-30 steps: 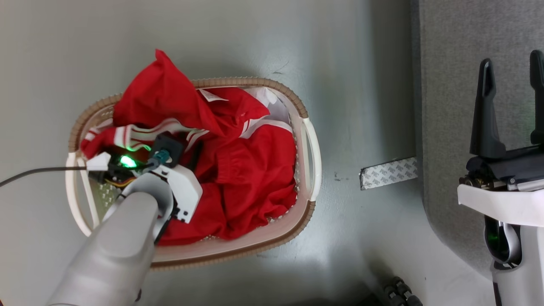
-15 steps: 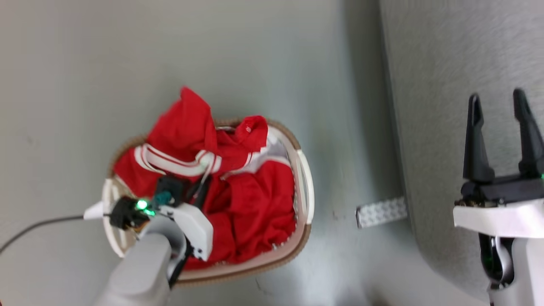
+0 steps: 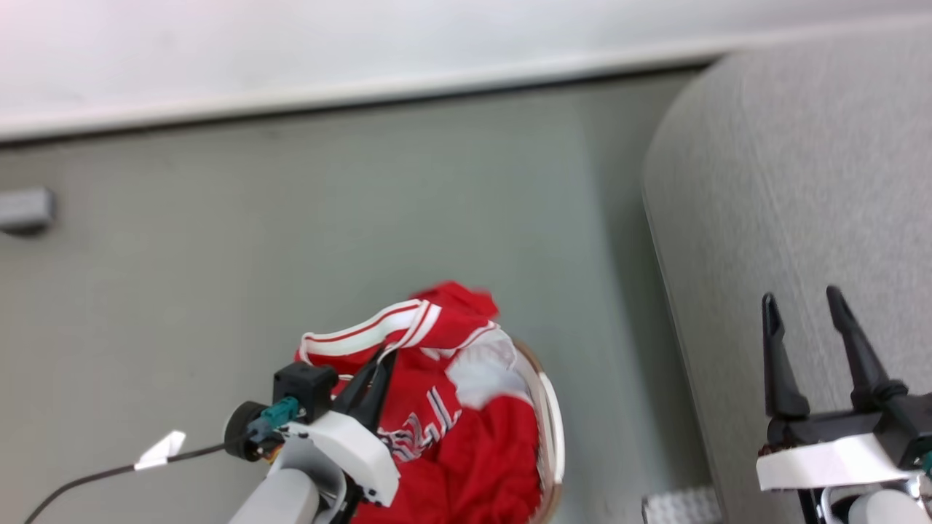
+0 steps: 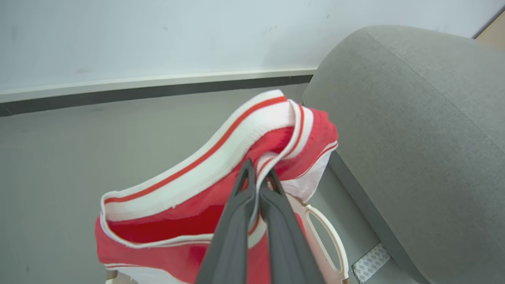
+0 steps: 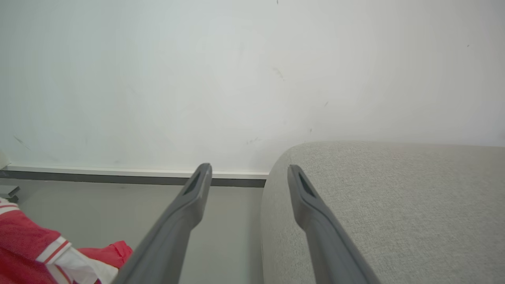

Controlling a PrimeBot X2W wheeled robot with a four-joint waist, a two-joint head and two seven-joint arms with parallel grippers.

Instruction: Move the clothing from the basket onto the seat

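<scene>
Gripping: the left gripper has its two dark fingers pressed together on the red-and-white striped trim of the clothing.
Clothing: a red garment hangs from that pinch, and the rest of the red fabric reaches down into the basket. Black-and-white lettering shows on it in the head view.
Basket: stands on the grey floor, near the seat.
Right gripper: fingers spread apart, nothing between them, hovering over the seat's edge.
Seat: grey woven fabric with a rounded corner, close to the pale wall.
</scene>
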